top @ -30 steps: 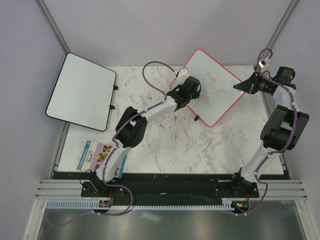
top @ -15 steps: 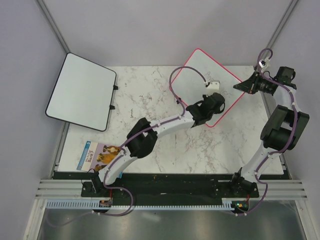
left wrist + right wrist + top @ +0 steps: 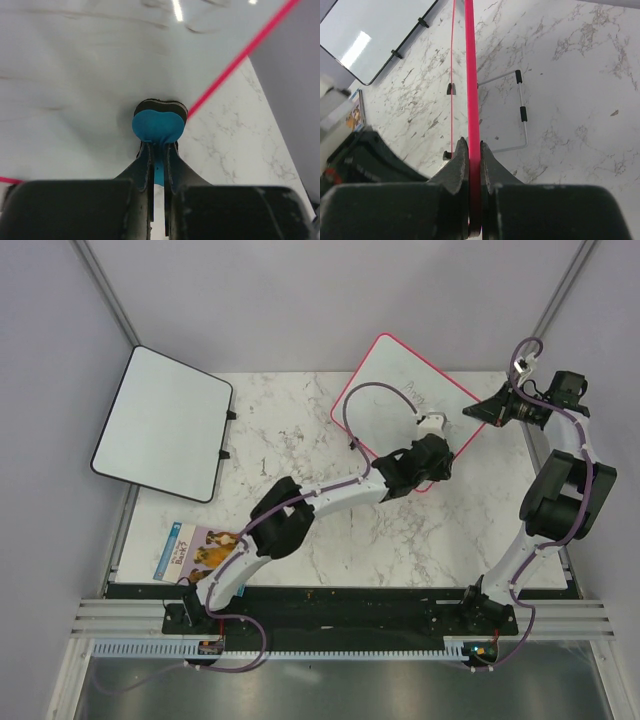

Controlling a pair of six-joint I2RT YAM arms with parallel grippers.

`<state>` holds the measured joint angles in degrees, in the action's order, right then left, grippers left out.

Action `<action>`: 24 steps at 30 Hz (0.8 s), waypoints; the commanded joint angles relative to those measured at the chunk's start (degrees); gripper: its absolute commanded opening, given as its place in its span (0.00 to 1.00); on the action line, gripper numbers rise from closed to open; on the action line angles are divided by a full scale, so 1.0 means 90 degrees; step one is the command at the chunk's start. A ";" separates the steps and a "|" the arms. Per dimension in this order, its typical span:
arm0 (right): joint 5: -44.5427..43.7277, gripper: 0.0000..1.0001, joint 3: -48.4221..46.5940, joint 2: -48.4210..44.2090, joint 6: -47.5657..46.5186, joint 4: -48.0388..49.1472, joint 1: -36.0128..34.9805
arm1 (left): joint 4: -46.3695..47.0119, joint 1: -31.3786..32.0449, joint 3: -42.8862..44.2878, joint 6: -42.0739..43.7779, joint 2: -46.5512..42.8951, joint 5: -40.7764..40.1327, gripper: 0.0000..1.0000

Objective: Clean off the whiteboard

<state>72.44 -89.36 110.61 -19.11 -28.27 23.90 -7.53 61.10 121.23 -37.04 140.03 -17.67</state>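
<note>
The whiteboard (image 3: pixel 395 390) with a pink frame stands tilted at the back of the marble table, with faint grey scribbles (image 3: pixel 415 390) near its top. My left gripper (image 3: pixel 437 458) is near its lower right edge, shut on a blue eraser (image 3: pixel 158 125) whose dark pad presses on the white surface (image 3: pixel 75 75) beside the pink frame (image 3: pixel 240 55). My right gripper (image 3: pixel 490 410) is shut on the board's right corner. In the right wrist view the pink frame (image 3: pixel 472 90) runs edge-on between its closed jaws (image 3: pixel 474 150).
A white board with a black frame (image 3: pixel 160 425) lies at the back left, overhanging the table edge; it also shows in the right wrist view (image 3: pixel 375 35). A picture booklet (image 3: pixel 195 550) lies at the front left. A wire stand (image 3: pixel 520 110) lies behind the pink-framed board.
My left gripper swept with the eraser from the board's left side across to its lower right edge. The grey writing in the middle is still visible. The board shifted slightly left.
</note>
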 commanded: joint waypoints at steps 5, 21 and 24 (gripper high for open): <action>-0.0999 0.00 0.0398 0.0318 -0.1402 -0.0882 -0.0517 | 0.0955 -0.1378 -0.1644 0.0424 -0.1008 -0.1074 0.02; -0.1516 0.00 -0.0755 0.0787 -0.2505 -0.3011 -0.0585 | 0.0592 -0.2277 -0.0062 0.0746 0.0164 -0.1114 0.02; -0.1604 0.00 -0.0706 0.0767 -0.2642 -0.3089 -0.0653 | 0.0981 -0.2248 -0.0033 0.0902 0.0154 -0.0470 0.02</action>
<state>66.32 -99.44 115.02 -21.91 -43.81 22.79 -2.66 42.09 119.24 -32.97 138.93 -24.64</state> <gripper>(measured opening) 0.079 0.056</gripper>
